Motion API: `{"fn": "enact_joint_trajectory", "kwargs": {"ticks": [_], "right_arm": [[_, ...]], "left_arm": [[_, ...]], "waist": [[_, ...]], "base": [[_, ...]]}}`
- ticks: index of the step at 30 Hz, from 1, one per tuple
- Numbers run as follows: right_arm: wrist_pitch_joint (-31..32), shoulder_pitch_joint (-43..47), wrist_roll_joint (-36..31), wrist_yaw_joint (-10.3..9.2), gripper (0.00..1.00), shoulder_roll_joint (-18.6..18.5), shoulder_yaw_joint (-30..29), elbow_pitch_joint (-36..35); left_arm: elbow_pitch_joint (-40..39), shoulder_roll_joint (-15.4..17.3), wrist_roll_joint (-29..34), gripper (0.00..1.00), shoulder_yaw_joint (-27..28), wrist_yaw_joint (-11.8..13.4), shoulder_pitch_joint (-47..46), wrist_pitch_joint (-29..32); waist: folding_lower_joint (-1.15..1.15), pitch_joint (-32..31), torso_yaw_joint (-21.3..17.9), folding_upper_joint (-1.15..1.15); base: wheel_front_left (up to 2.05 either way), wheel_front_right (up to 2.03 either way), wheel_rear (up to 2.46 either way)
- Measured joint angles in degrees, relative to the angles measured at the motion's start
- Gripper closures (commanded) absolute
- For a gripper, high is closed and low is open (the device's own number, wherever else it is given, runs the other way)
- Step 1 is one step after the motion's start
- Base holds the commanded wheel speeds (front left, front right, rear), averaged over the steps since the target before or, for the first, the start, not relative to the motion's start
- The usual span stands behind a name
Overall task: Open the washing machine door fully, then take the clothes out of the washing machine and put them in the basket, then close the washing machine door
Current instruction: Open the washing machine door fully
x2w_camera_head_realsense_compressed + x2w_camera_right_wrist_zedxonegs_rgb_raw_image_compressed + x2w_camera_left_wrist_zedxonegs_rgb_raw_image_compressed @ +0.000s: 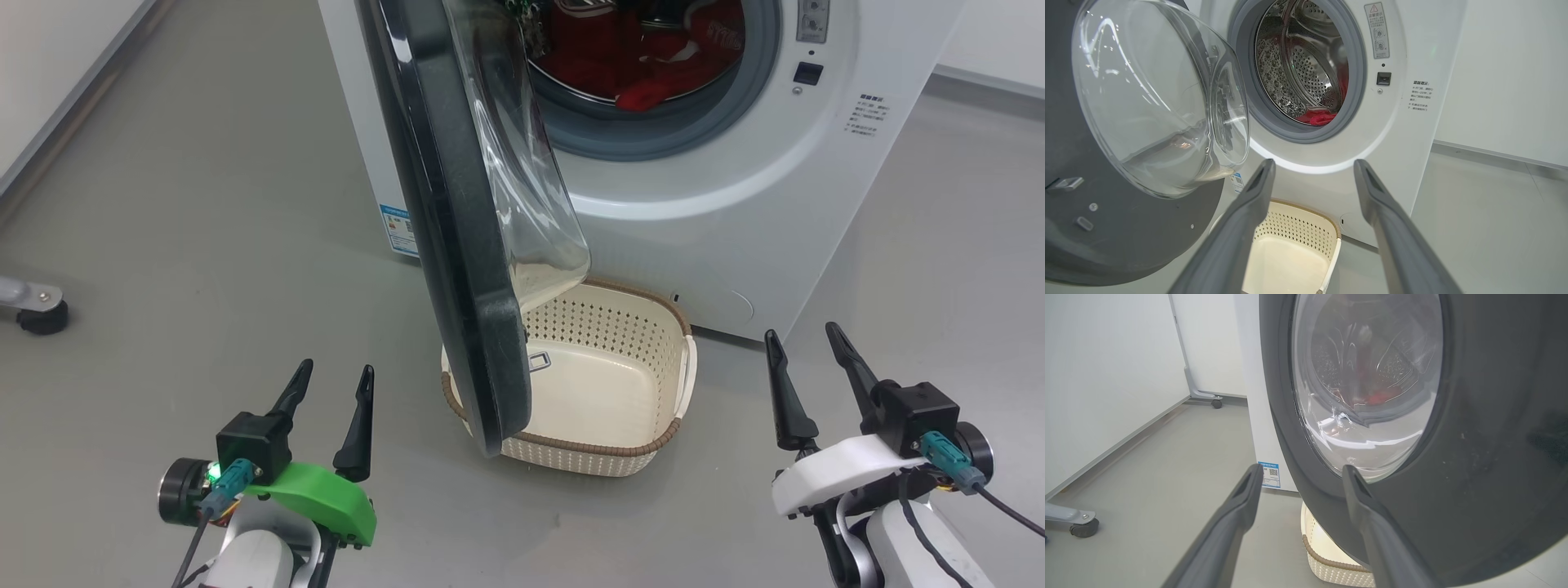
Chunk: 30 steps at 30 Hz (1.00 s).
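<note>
The washing machine door [457, 245] is swung over the basket [608, 457] (clothes [653, 86] are seen inside the drum [1310, 69]); left gripper [337, 367] and right gripper [800, 329] are held spread, empty.

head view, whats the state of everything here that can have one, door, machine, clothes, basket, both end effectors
washing machine door, part open, not swung fully back
washing machine, mouth uncovered, loaded
clothes, red, lying inside the washing machine
basket, upright in front of the washing machine, empty
left end effector, open, holding nothing
right end effector, open, holding nothing
</note>
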Motion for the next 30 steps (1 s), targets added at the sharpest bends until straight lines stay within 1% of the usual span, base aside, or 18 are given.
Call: {"fn": "enact_joint_trajectory", "kwargs": {"ticks": [2,3,4,5,14,18,21,25,28,29,30], "right_arm": [[0.00,0.09,-0.30,0.02,0.00,0.22,-0.31,0.01],[0.00,0.18,-0.38,0.18,0.00,0.31,-0.43,0.02],[0.00,0.27,-0.46,0.46,0.00,0.40,-0.56,0.03],[0.00,0.43,-0.59,0.53,0.00,0.53,-0.71,0.03],[0.00,0.89,-2.11,1.37,0.00,1.38,-2.03,0.29],[0.00,0.93,-2.78,1.80,0.00,1.55,-2.54,0.43],[0.00,0.94,-3.01,2.14,0.00,1.69,-2.81,0.66],[0.00,0.98,-3.42,2.52,0.00,2.02,-3.47,0.73],[0.00,0.99,-3.72,2.54,0.00,2.33,-3.79,0.75],[0.00,0.99,-3.72,2.54,0.00,2.33,-3.79,0.75],[0.00,0.99,-3.81,2.59,0.00,2.47,-3.87,0.77]], "left_arm": [[0.01,0.00,0.00,0.00,0.02,0.00,0.00,0.00],[0.03,0.00,0.00,0.29,0.03,0.00,0.00,0.00],[0.09,0.00,-0.01,0.73,0.02,0.00,0.00,0.00],[0.14,0.00,-0.01,1.00,0.02,0.00,0.00,0.00],[0.24,0.00,-0.05,1.00,0.00,-0.01,0.00,0.00],[-1.58,0.00,-0.03,1.00,0.69,-0.01,-0.05,0.00],[-4.90,-0.01,-0.12,1.00,2.44,0.00,-0.15,0.00],[-11.84,0.03,0.09,1.00,4.43,0.13,-1.48,-0.01],[-18.11,0.03,1.66,1.00,5.28,0.26,-3.48,-0.02],[-18.11,0.03,1.66,1.00,5.28,0.26,-3.48,-0.02],[-20.14,0.03,2.36,1.00,5.28,0.26,-4.07,-0.02]], "waist": [[0.00,-0.01,0.05,0.00],[0.00,-0.02,0.07,0.00],[0.00,-0.03,0.09,0.00],[0.00,-0.03,0.10,0.00],[0.00,0.09,0.17,0.00],[0.00,0.08,0.23,0.00],[0.00,-0.02,0.25,0.00],[0.00,-0.18,0.24,0.00],[0.00,-0.32,0.27,0.00],[0.00,-0.32,0.27,0.00],[0.00,-0.37,0.28,0.00]], "base": [[0.00,0.00,0.00],[0.00,0.00,0.00],[0.00,0.00,0.00],[0.00,0.00,0.00],[0.00,0.00,0.00],[0.00,0.00,0.00],[0.00,0.00,0.00],[0.00,0.00,0.00],[0.00,0.00,0.00],[0.00,0.00,0.00],[0.00,0.00,0.00]]}}
